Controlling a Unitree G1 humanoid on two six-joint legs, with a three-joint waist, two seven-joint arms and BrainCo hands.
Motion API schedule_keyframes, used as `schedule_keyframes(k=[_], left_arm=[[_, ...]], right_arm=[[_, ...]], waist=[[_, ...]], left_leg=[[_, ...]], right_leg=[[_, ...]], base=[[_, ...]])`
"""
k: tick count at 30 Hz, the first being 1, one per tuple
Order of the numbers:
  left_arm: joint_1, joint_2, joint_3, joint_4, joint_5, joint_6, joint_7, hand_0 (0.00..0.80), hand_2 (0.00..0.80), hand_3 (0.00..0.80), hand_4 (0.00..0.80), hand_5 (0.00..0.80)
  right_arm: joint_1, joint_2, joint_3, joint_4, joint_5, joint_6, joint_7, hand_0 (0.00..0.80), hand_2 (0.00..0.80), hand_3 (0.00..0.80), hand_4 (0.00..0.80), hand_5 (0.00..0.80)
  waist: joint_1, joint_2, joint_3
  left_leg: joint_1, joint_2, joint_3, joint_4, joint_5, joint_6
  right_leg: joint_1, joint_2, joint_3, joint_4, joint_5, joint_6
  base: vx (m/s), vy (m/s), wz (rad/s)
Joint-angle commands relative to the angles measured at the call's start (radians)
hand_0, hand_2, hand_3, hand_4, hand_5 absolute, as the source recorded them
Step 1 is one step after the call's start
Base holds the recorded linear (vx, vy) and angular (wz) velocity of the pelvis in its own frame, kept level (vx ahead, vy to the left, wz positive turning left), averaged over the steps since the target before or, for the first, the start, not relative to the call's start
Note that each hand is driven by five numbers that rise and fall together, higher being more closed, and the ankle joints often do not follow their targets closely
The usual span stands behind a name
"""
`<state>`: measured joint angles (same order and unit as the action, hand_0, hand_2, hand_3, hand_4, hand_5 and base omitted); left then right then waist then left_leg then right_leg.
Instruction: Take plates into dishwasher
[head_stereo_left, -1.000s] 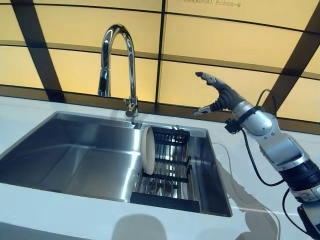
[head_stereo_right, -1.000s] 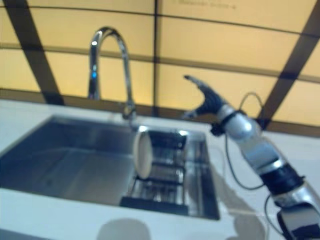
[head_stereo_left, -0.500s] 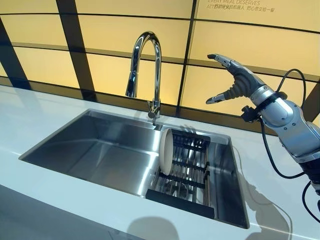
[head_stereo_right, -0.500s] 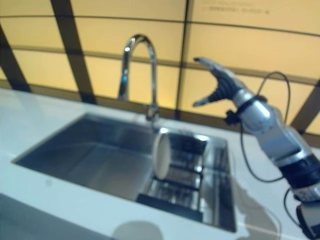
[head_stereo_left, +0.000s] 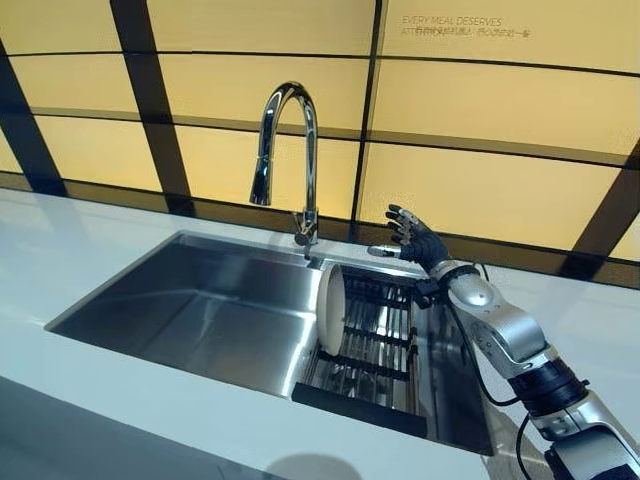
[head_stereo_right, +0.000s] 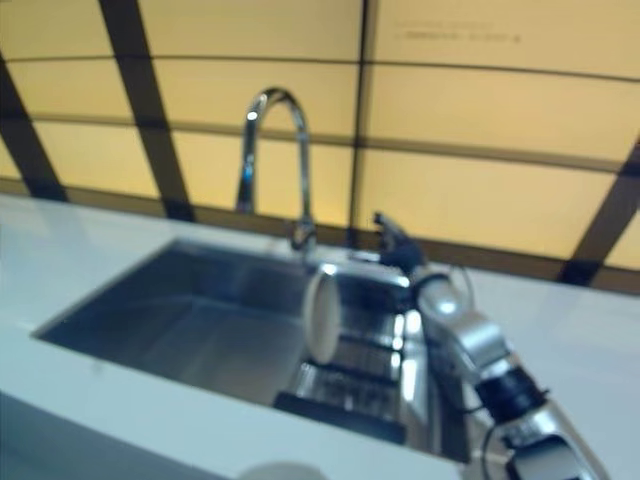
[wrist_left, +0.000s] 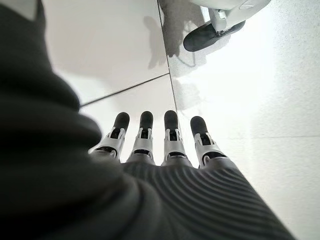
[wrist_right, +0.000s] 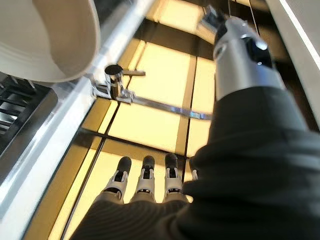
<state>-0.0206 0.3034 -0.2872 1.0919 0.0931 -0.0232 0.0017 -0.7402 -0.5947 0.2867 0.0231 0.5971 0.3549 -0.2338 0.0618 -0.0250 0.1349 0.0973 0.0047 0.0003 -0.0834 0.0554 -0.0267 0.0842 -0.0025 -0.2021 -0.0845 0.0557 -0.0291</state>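
A cream plate (head_stereo_left: 331, 308) stands on edge in a black wire rack (head_stereo_left: 375, 345) at the right end of the steel sink (head_stereo_left: 200, 310). My right hand (head_stereo_left: 412, 240) is open and empty, with its fingers spread. It hovers over the rack's far right corner, by the sink's back rim, a little right of and behind the plate. In the right wrist view its straight fingers (wrist_right: 145, 180) point at the wall, and the plate's rim (wrist_right: 50, 35) shows close by. My left hand (wrist_left: 160, 145) shows only in the left wrist view, open and empty, hanging over the floor.
A tall chrome faucet (head_stereo_left: 285, 150) rises behind the sink, just left of the rack. White countertop (head_stereo_left: 60, 250) surrounds the sink. A wall of yellow panels with dark strips (head_stereo_left: 450, 150) stands close behind. A wheel of a white base is on the floor.
My right hand has come down from high against the wall to just above the rack's far right corner. The camera has shifted slightly; the plate has not moved.
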Motion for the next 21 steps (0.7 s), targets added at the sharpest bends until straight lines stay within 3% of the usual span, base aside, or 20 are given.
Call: schedule_keyframes(k=[1, 13, 21], left_arm=[[-0.068, -0.002, -0.048, 0.057, -0.037, 0.006, 0.019, 0.0, 0.0, 0.0, 0.0, 0.0], [-0.098, -0.012, -0.098, 0.079, -0.053, 0.003, 0.017, 0.0, 0.0, 0.0, 0.0, 0.0], [-0.096, -0.022, -0.116, 0.08, -0.044, 0.015, 0.024, 0.0, 0.0, 0.0, 0.0, 0.0]], right_arm=[[-0.015, 0.053, -0.028, 0.017, 0.12, -0.027, -0.148, 0.0, 0.0, 0.0, 0.0, 0.0], [-0.011, 0.098, -0.026, -0.038, 0.117, -0.05, -0.319, 0.0, 0.0, 0.0, 0.0, 0.0], [0.016, 0.123, -0.028, -0.067, 0.144, -0.019, -0.384, 0.0, 0.0, 0.0, 0.0, 0.0]], waist=[[-0.005, -0.033, -0.051], [-0.024, -0.022, -0.063], [-0.031, -0.024, -0.067]], left_leg=[[-0.017, -0.033, 0.036, -0.002, -0.037, -0.005], [-0.002, -0.052, 0.051, -0.004, -0.062, 0.022], [0.004, -0.06, 0.053, -0.004, -0.073, 0.036]], right_leg=[[0.039, -0.006, 0.015, 0.003, -0.049, 0.067], [0.032, -0.024, 0.029, 0.018, -0.047, 0.082], [0.02, -0.032, 0.045, 0.03, -0.043, 0.092]], base=[[0.027, 0.063, 0.0], [0.028, 0.082, -0.06], [0.019, 0.053, -0.03]])
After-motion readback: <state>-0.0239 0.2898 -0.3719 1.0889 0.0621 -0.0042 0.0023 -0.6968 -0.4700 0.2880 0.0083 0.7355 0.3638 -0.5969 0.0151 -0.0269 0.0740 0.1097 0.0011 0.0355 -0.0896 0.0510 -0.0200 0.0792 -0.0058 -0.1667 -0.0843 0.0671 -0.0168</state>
